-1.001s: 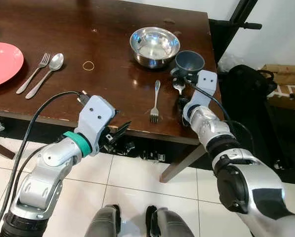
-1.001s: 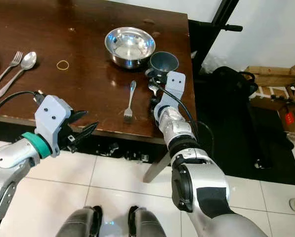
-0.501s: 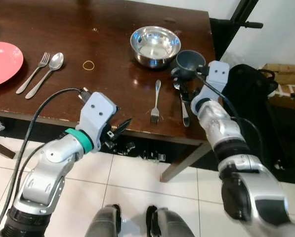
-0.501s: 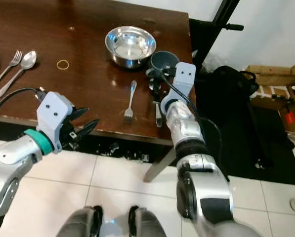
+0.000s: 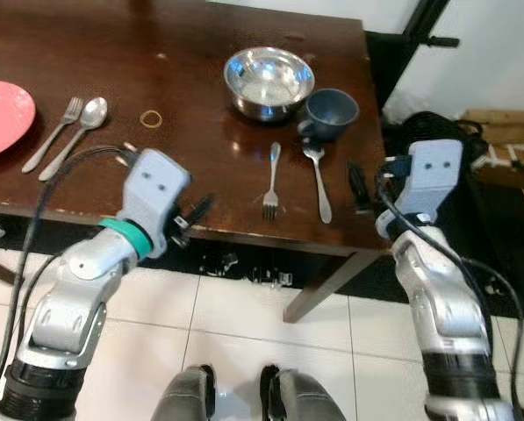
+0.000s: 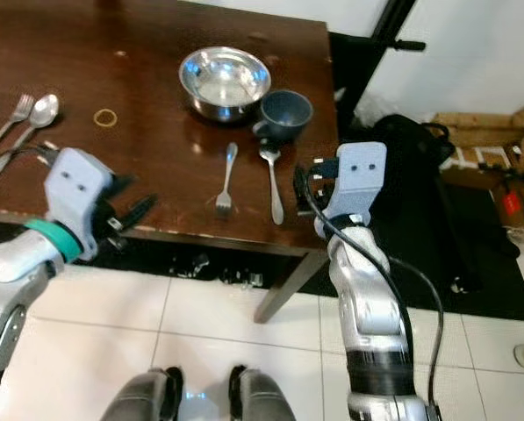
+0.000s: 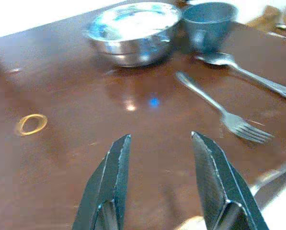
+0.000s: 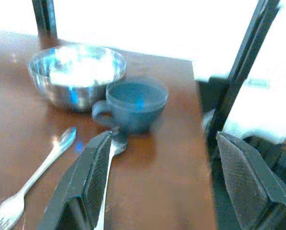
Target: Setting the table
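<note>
Place setting laid at the right end of the table; both grippers empty.

A fork [image 5: 271, 180] and a spoon [image 5: 317, 180] lie side by side near the front edge of the table [image 5: 183, 96], the fork's handle pointing away from the robot and the spoon's toward it, just in front of the steel bowl [image 5: 269, 81] and the blue cup [image 5: 333, 114]; this grouping reads as one diner's setting. The right gripper [image 5: 360, 186] hangs at the front right corner, fingers spread wide with nothing between them, beside the spoon. The left gripper [image 5: 191, 214] hovers at the front edge with its fingers apart, also empty. Toward the left edge, a second fork [image 5: 52, 134] and spoon [image 5: 73, 132] sit beside a red plate [image 5: 0, 116]. A rubber band [image 5: 150, 117] lies loose mid-table.
</note>
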`<state>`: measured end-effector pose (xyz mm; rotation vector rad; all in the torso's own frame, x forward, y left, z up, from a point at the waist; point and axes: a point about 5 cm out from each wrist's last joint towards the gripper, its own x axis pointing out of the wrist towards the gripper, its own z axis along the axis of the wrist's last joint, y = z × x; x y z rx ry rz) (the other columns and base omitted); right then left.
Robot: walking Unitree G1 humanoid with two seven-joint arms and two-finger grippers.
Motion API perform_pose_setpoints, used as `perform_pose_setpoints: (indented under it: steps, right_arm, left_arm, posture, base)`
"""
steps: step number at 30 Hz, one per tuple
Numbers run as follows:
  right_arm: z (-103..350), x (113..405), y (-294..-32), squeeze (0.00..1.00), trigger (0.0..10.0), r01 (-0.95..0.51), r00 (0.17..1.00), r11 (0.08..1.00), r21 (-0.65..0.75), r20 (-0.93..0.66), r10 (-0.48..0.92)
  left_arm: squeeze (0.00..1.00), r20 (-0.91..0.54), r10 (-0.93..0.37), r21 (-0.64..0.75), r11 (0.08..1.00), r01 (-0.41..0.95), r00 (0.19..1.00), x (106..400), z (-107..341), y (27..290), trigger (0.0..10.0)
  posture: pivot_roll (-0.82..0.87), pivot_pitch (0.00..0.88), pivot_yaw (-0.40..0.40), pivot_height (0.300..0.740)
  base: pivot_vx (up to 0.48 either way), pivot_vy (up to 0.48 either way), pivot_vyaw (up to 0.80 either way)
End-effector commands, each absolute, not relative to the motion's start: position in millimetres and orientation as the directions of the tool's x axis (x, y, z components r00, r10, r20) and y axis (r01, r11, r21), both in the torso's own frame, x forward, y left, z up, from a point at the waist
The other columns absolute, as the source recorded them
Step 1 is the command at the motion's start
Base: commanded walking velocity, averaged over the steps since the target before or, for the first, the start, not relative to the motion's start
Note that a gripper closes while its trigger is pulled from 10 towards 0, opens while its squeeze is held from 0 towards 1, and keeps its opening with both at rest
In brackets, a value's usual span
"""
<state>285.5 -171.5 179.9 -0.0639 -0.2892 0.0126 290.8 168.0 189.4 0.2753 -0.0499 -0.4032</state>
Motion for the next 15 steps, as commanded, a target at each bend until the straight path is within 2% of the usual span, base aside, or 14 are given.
perform_pose_setpoints:
  steps: [1,6,15]
  right_arm:
    - [179,280,-171,0.0,10.0,0.011,0.951,0.998,-0.068,0.309,0.011]
    - [169,269,-166,0.0,10.0,0.034,0.957,0.999,-0.034,0.289,-0.023]
    - [164,269,-161,0.0,10.0,0.021,0.963,0.999,-0.037,0.268,-0.011]
  left_arm:
    - [0.0,0.004,-0.352,0.268,0.902,0.338,0.936,293,188,173,10.0]
    - [0.0,0.03,-0.287,0.247,0.93,0.271,0.957,301,190,176,10.0]
    - [0.0,0.026,-0.284,0.244,0.932,0.269,0.959,302,188,174,10.0]
  posture:
    - [0.06,0.033,-0.004,0.74]
    - [0.06,0.027,0.004,0.74]
    - [0.06,0.039,0.006,0.74]
  base:
    - [0.0,0.0,0.0]
    - [0.0,0.0,0.0]
    - [0.0,0.0,0.0]
